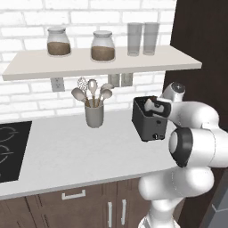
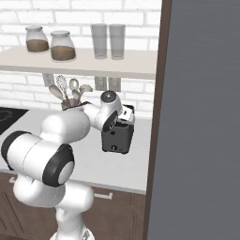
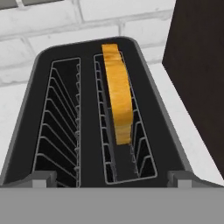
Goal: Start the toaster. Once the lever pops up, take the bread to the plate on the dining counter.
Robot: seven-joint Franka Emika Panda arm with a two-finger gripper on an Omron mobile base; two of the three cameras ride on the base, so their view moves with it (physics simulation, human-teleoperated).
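Toaster (image 1: 150, 119) first, since everything else I place from it: one small boxy dark toaster stands on the white counter (image 1: 67, 151), a little way from the dark panel (image 1: 200, 49) on its right. It has two slots. Seen from my hand, the left slot shows bare wire guides, and the right slot holds the one slice of bread (image 3: 118, 96), standing on edge, golden-orange with a slightly deeper tone along its crust, its top edge rising a little above the toaster's rim. One small round knob sits low on the toaster's front face.

My gripper (image 3: 112, 180) hangs directly above the toaster, pointing down into it, jaws spread as wide as they go and holding nothing; its two fingertips (image 3: 41, 178) straddle the near end of the toaster's top.

To the left of the toaster, one grey utensil cup (image 1: 94, 114) stands on the counter, with several spoons and a whisk in it. Further left of the toaster, a black cooktop (image 1: 11, 151) is set into the counter. Above the toaster runs one shelf (image 1: 89, 64) carrying two lidded jars (image 1: 59, 42) with brown contents and two empty glasses (image 1: 134, 39); the glasses are the nearer pair to the toaster. Behind the toaster is a white brick wall (image 1: 35, 95).
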